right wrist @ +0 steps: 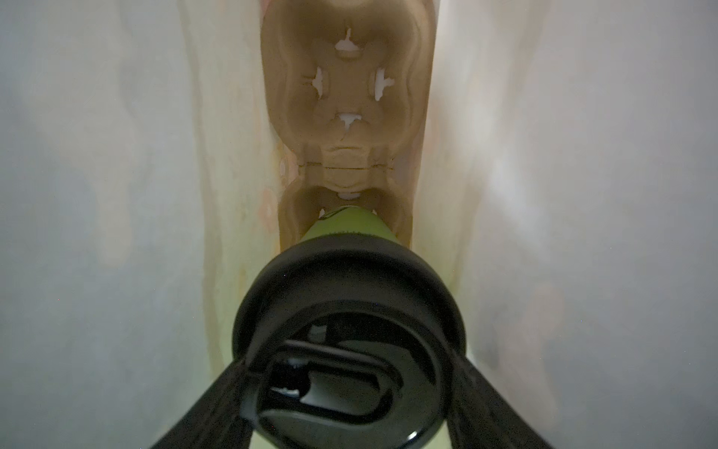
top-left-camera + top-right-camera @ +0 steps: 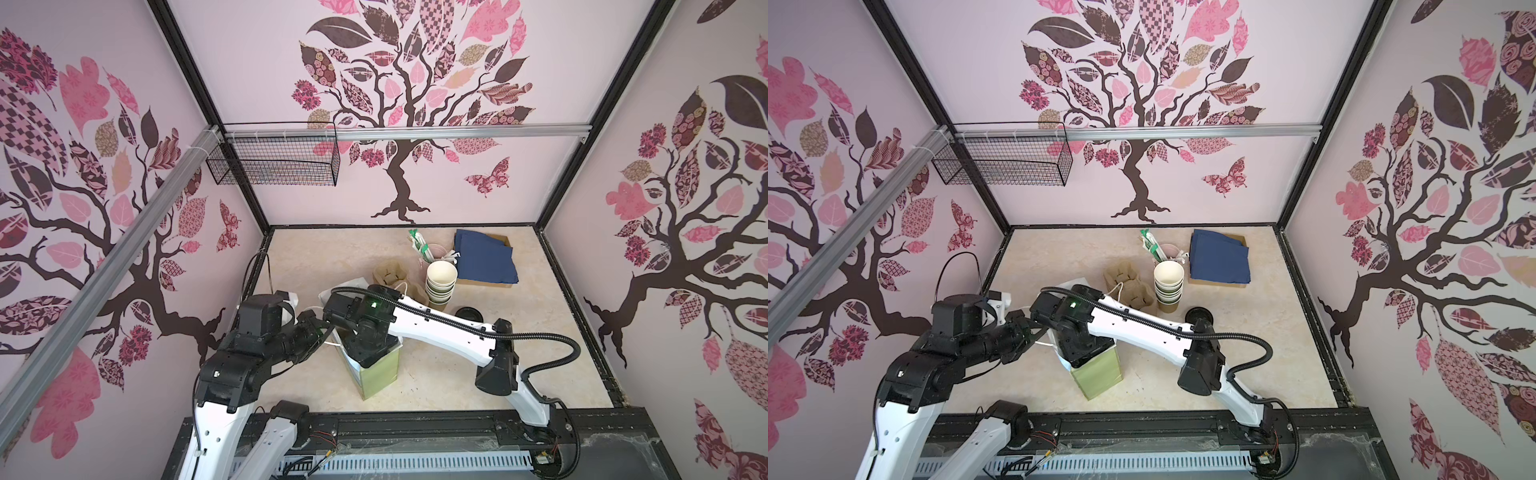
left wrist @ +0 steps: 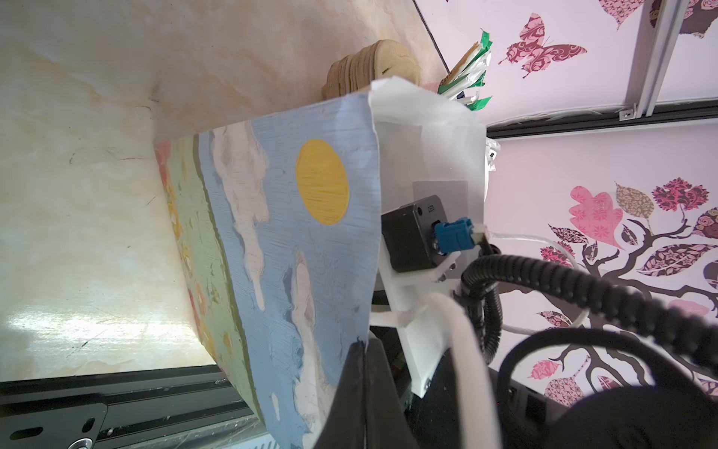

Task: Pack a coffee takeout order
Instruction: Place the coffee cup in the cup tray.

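Right wrist view puts me inside the bag [image 1: 116, 194]. My right fingers [image 1: 227, 392] stand wide apart and clamp the black lid [image 1: 349, 295] from both sides. The olive-green cup [image 1: 345, 227] under it hangs above one well of the pulp carrier [image 1: 345, 89], which lies on the bag's bottom.

Through the left wrist view I see my left fingers [image 3: 349, 396] pressed fully together on the bag's top rim, pinching the paper by its painted side [image 3: 303, 233].

In both top views my right arm [image 2: 440, 328] [image 2: 1142, 318] reaches from the front right across the table [image 2: 332, 257], its wrist bent straight down into the bag's mouth. My left arm [image 2: 232, 365] [image 2: 934, 365] comes in low from the front left, its wrist roughly level at the rim. The bag [image 2: 380, 376] [image 2: 1100, 374] stands upright near the table's front middle. The navy napkin [image 2: 484, 259] [image 2: 1219, 257] lies on a cardboard tray [image 2: 505, 240] at the back right, well apart from the bag.
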Controlling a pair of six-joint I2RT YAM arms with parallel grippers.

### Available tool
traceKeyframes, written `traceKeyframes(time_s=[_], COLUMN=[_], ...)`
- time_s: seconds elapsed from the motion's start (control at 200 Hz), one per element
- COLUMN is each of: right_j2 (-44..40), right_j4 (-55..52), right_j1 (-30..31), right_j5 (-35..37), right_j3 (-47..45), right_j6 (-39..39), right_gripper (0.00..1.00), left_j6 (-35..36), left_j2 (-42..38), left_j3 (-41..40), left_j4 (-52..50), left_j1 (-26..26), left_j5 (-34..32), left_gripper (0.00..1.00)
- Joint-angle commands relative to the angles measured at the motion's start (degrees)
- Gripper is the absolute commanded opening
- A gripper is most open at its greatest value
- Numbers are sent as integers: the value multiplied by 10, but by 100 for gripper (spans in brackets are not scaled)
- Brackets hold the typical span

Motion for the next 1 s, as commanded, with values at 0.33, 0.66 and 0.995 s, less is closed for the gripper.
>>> traceKeyframes(time_s=[0.33, 0.66, 0.995], right_j2=[49, 42, 23], right_j4=[-6, 21, 54], right_j1=[-1, -1, -6], right_j5=[-16, -11, -11], right_j3=[-17, -71, -129], right_j6=[-17, -16, -13], right_gripper=[69, 70, 70], left_j6=[-12, -22, -15], left_j2=[-13, -25, -24], left_j3=[-29, -34, -19], left_j4=[16, 9, -25], left_j1=[-2, -2, -2], left_j5=[4, -9, -37], left_gripper=[0, 0, 16])
